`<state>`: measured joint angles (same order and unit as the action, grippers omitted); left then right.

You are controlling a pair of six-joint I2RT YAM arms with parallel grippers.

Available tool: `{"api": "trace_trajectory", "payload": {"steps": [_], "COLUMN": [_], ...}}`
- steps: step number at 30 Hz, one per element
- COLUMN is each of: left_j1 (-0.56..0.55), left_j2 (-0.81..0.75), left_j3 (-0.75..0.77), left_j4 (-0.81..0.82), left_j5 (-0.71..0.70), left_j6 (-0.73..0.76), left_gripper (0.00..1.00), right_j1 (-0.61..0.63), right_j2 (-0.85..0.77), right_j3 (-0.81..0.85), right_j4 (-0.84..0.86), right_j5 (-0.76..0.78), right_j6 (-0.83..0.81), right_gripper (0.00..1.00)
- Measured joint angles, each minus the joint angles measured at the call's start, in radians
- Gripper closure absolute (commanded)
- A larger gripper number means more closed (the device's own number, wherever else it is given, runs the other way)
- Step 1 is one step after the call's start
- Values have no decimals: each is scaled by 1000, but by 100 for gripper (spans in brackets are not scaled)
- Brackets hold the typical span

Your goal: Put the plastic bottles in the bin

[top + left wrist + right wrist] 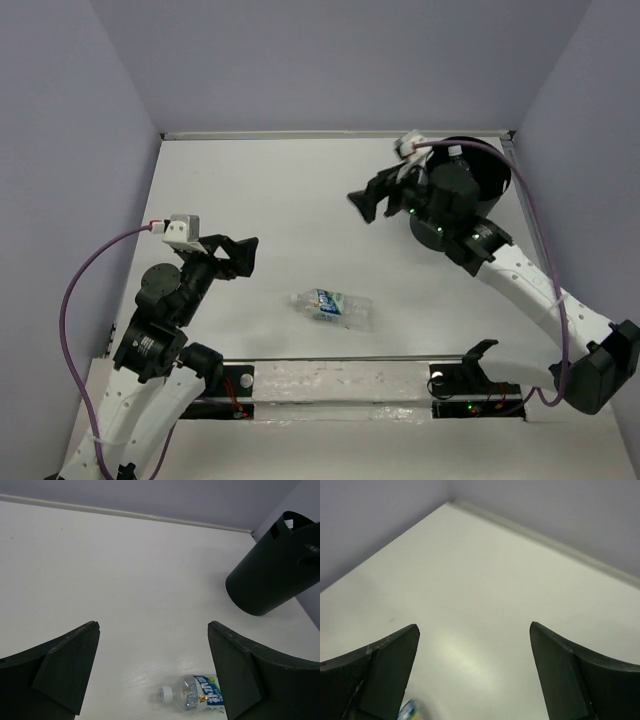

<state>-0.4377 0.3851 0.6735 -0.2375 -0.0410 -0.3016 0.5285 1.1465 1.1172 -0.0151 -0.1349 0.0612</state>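
One clear plastic bottle (332,307) with a blue-green label and white cap lies on its side on the white table, between the arms. It also shows low in the left wrist view (197,698), partly behind the right finger. A sliver of its label shows in the right wrist view (409,711). The black bin (492,180) stands at the far right corner, largely covered by the right arm; it also shows in the left wrist view (272,575). My left gripper (246,257) (153,625) is open and empty, left of the bottle. My right gripper (361,205) (473,626) is open and empty, left of the bin.
Purple-grey walls enclose the table (280,200) on three sides. A taped rail (340,385) with black mounts runs along the near edge. A purple cable (85,275) loops off the left arm, and another arcs over the bin.
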Motion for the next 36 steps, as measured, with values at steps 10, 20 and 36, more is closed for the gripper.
{"api": "trace_trajectory", "payload": {"steps": [10, 20, 36], "left_j1": [0, 0, 0], "left_j2": [-1, -1, -9], "left_j3": [19, 19, 19], "left_j4": [-15, -15, -15], "left_j5": [-96, -103, -102], "left_j6": [12, 16, 16], "left_gripper": [1, 1, 1], "right_j1": [495, 520, 516], "right_j2": [387, 649, 599], "right_j3": [-47, 55, 218], "right_j4": [-247, -363, -404], "right_j5": [-89, -37, 253], "right_j6": [-92, -141, -157], "right_gripper": [0, 17, 64]}}
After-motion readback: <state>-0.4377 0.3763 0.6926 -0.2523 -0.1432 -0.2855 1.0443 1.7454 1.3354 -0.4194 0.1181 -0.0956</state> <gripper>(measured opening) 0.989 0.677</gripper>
